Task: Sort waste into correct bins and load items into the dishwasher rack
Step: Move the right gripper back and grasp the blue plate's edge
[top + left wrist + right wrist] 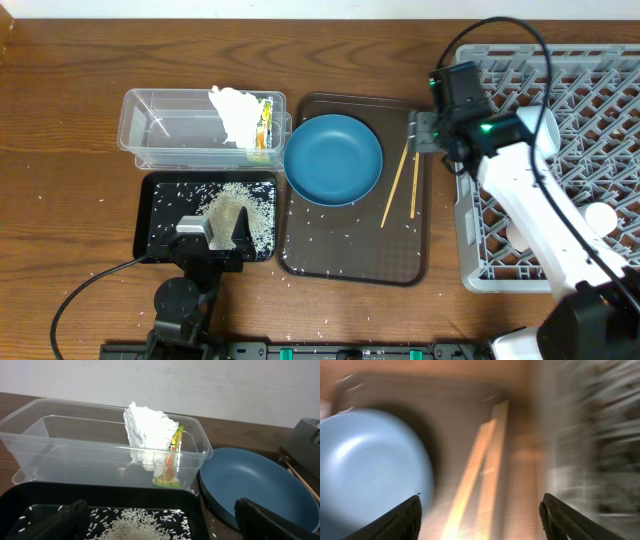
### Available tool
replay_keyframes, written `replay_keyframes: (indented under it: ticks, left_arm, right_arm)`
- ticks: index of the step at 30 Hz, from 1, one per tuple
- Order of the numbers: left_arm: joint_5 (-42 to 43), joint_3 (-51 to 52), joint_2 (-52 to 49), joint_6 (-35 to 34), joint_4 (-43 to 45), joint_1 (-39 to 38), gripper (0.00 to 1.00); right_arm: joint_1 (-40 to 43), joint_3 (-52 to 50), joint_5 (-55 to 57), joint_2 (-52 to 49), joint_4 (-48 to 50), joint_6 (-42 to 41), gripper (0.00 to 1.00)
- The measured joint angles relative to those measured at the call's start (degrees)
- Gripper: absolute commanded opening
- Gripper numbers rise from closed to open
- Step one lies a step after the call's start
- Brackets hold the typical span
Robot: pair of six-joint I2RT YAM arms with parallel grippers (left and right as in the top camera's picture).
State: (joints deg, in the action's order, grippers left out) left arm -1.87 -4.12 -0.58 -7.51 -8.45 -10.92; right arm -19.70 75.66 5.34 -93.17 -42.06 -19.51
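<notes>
1. bench (60, 200): wood, carries everything listed here.
2. left tool (160, 506): jaws spread wide, gripping nothing. It hangs low over the near edge of the black tray (160, 200).
3. rice (235, 210): heaped in the black tray, under and just ahead of the left tool, between its two fingers (65, 520). Stray grains also lie on the brown serving tray (350, 255) and on the bench.
4. clear tub (160, 130): just beyond the black tray, long side to long side. At its right end it holds the tissue (235, 112), with the wrapper (264, 125) standing against the wall beside it.
5. blue plate (333, 158): on the far left part of the brown serving tray, overhanging its left edge, close to the tub's right end.
6. chopsticks (398, 185): two, on the brown serving tray to the right of the plate. Their far ends lie close together and their near ends apart.
7. right tool (422, 132): jaws apart, nothing between them. It is over the far right corner of the brown serving tray, above the chopsticks' far ends, between plate and rack (600, 100). The wrist view is blurred.
8. rack: grey lattice crate at the bench's right side, just beside the brown serving tray.
</notes>
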Motion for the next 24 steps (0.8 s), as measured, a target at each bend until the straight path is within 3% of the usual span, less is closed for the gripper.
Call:
replay_keyframes:
  ticks: [4, 6, 10, 13, 20, 24]
  left_arm:
    - [0.0, 0.0, 0.0, 0.0, 0.0, 0.0, 0.95]
    - [0.0, 0.0, 0.0, 0.0, 0.0, 0.0, 0.95]
    - [0.0, 0.0, 0.0, 0.0, 0.0, 0.0, 0.95]
    - [0.0, 0.0, 0.0, 0.0, 0.0, 0.0, 0.95]
    - [0.0, 0.0, 0.0, 0.0, 0.0, 0.0, 0.95]
    - [0.0, 0.0, 0.0, 0.0, 0.0, 0.0, 0.95]
  right_arm:
    - [-3.6, 0.0, -8.0, -5.9, 0.3, -9.2, 0.64]
    - [-5.0, 0.0, -10.1, -9.5, 1.4, -12.4, 0.56]
    - [-5.7, 0.0, -13.3, -15.8, 2.4, -17.6, 0.31]
    - [-5.7, 0.0, -14.0, -18.5, 2.0, -20.9, 0.01]
    - [-5.1, 0.0, -14.1, -19.1, 1.9, -22.6, 0.01]
    - [-3.5, -0.3, -7.4, -14.1, 0.0, -19.9, 0.01]
